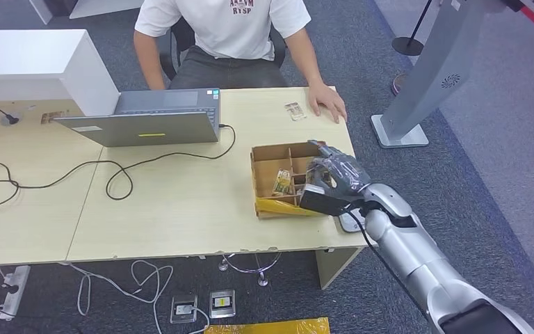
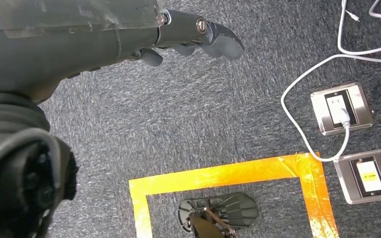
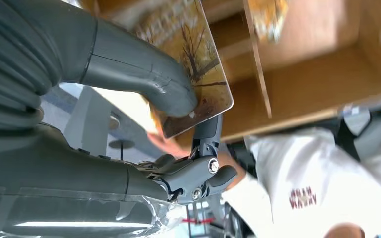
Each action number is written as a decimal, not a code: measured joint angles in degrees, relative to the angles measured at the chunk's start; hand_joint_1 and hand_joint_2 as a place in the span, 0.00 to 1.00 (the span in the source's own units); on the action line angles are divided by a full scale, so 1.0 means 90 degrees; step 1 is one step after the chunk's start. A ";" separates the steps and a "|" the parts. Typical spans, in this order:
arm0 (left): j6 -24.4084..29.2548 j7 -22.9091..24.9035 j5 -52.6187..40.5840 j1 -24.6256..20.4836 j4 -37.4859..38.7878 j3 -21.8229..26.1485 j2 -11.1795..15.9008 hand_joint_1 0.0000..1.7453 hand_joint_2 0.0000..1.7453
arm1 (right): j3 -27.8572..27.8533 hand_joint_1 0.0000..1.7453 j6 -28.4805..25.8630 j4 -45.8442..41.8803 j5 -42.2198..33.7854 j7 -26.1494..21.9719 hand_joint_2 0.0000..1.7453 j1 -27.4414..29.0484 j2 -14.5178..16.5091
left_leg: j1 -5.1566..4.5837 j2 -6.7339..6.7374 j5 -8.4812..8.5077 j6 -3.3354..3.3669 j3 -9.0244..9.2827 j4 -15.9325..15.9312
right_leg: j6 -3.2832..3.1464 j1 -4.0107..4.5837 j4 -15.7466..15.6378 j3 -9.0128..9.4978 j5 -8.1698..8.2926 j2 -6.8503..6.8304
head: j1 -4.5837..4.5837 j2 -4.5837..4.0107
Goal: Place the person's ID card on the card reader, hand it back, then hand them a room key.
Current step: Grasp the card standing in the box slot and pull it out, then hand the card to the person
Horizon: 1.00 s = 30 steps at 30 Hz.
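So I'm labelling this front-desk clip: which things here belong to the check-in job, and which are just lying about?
Part of the job:
- right hand, pinching a card
- divided cardboard box with more cards
- small card on the desk by the person's hand

Just lying about:
- laptop
- black cable
- floor sockets
- left hand, hanging over the carpet

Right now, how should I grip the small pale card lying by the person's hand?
Probably by its long edges, coming straight down: the small pale card lies flat on the light wooden table, so only its edges are reachable.
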 joint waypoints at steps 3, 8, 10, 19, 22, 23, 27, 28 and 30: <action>0.0003 -0.0002 -0.0001 -0.0002 0.0000 0.0000 -0.0004 0.00 0.00 | -0.0099 1.00 -0.0039 -0.0038 -0.0004 0.0000 1.00 -0.0247 -0.0002 | 0.0000 0.0000 0.0001 0.0001 0.0001 0.0000 | 0.0000 0.0000 0.0000 0.0000 0.0001 0.0002 | 0.0000 0.0000; 0.0002 -0.0003 -0.0004 -0.0018 0.0000 0.0000 -0.0007 0.00 0.00 | -0.0311 1.00 0.0028 -0.0154 -0.0018 -0.0009 1.00 -0.0942 -0.0046 | -0.0001 0.0002 0.0002 0.0002 0.0002 0.0001 | 0.0001 -0.0001 0.0001 -0.0001 0.0002 0.0003 | 0.0000 0.0000; 0.0002 -0.0006 -0.0001 -0.0017 0.0000 0.0000 -0.0005 0.00 0.00 | -0.0387 1.00 0.0096 -0.0199 -0.0032 -0.0037 1.00 -0.1213 -0.0055 | -0.0001 0.0002 0.0002 0.0002 0.0002 0.0001 | 0.0001 0.0000 0.0001 -0.0001 0.0002 0.0003 | 0.0001 0.0000; -0.0028 -0.0040 0.0007 -0.0025 0.0000 -0.0005 -0.0007 0.00 0.00 | -0.0474 1.00 0.0180 -0.0121 0.0091 -0.0354 1.00 -0.1935 -0.0029 | 0.0000 0.0000 0.0002 0.0002 -0.0004 0.0001 | 0.0000 0.0000 0.0001 -0.0002 0.0001 0.0000 | -0.0001 0.0000; -0.0096 -0.0036 -0.0046 -0.0055 0.0000 -0.0043 -0.0009 0.00 0.00 | -0.0461 1.00 0.0145 0.0240 0.0218 -0.0491 1.00 -0.2268 0.0066 | 0.0000 -0.0002 0.0002 0.0002 -0.0004 0.0001 | 0.0000 0.0000 0.0001 -0.0001 0.0001 -0.0003 | 0.0001 0.0000; -0.0119 -0.0029 -0.0071 -0.0071 0.0000 -0.0060 -0.0008 0.00 0.00 | -0.0455 1.00 0.0135 0.0378 0.0260 -0.0535 1.00 -0.2355 0.0107 | 0.0000 -0.0004 0.0003 0.0003 -0.0005 0.0001 | 0.0001 0.0000 0.0001 -0.0001 0.0001 -0.0004 | 0.0001 0.0000; -0.0209 0.0047 -0.0166 -0.0161 0.0000 -0.0134 0.0004 0.00 0.00 | -0.0380 1.00 0.0132 0.1024 0.0396 -0.0715 1.00 -0.2793 0.0345 | 0.0000 -0.0007 0.0006 0.0003 -0.0009 0.0001 | 0.0001 0.0000 0.0005 -0.0004 0.0002 -0.0004 | 0.0000 0.0000; -0.0229 0.0065 -0.0177 -0.0189 0.0000 -0.0151 0.0008 0.00 0.00 | -0.0361 1.00 0.0134 0.1232 0.0426 -0.0735 1.00 -0.2952 0.0426 | 0.0000 -0.0007 0.0006 0.0003 -0.0009 0.0001 | 0.0000 0.0000 0.0006 -0.0005 0.0002 -0.0005 | -0.0001 0.0000; -0.0254 0.0097 -0.0197 -0.0229 0.0000 -0.0182 0.0010 0.00 0.00 | -0.0317 1.00 0.0138 0.1659 0.0493 -0.0741 1.00 -0.3248 0.0593 | 0.0001 -0.0008 0.0006 0.0002 -0.0009 0.0001 | 0.0000 0.0001 0.0006 -0.0005 0.0002 -0.0006 | 0.0000 0.0000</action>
